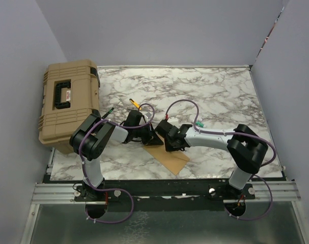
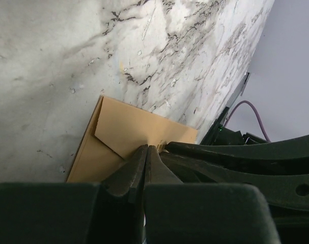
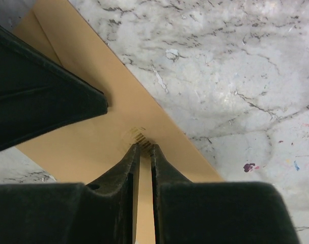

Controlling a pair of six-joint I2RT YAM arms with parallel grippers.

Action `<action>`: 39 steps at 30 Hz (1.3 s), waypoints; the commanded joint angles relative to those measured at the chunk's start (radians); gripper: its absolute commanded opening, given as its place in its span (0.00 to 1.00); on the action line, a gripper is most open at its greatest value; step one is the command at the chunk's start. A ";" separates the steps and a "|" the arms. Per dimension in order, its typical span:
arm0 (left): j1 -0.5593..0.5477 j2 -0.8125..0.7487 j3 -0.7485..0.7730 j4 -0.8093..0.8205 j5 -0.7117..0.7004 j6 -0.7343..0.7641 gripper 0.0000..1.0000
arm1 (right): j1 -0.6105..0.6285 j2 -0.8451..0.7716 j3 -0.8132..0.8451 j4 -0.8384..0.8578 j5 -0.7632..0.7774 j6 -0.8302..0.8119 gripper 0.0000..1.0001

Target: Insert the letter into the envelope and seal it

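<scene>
The tan envelope (image 1: pixel 169 160) lies flat on the marble table, near the front edge. Its pointed flap (image 2: pixel 129 127) is folded down over the body. My left gripper (image 2: pixel 148 148) is shut, and its tips press on the flap's point. My right gripper (image 3: pixel 144 147) rests its tips on the envelope (image 3: pixel 93 142) at a small striped mark, with a narrow gap between the fingers and nothing in it. In the top view both grippers meet over the envelope's far end, the left gripper (image 1: pixel 150 137) beside the right gripper (image 1: pixel 171 146). The letter is hidden in every view.
A tan plastic toolbox (image 1: pixel 67 104) with a black handle stands at the table's left edge, beside the left arm. Purple cables loop above both wrists. The marble table (image 1: pixel 220 96) is walled in by grey panels on three sides.
</scene>
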 commanded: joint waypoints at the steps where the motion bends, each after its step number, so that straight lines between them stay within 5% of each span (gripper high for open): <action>1: 0.017 0.040 -0.027 -0.160 -0.168 0.082 0.00 | 0.003 -0.013 -0.117 -0.139 -0.050 0.000 0.13; 14: 0.017 0.044 -0.026 -0.162 -0.175 0.082 0.00 | 0.003 -0.059 -0.157 -0.192 -0.065 -0.027 0.01; 27: 0.017 0.043 -0.024 -0.167 -0.177 0.084 0.00 | 0.003 -0.083 -0.211 -0.220 -0.097 -0.035 0.00; 39: 0.017 0.039 -0.015 -0.189 -0.177 0.096 0.00 | 0.003 -0.131 0.017 -0.136 -0.024 -0.060 0.05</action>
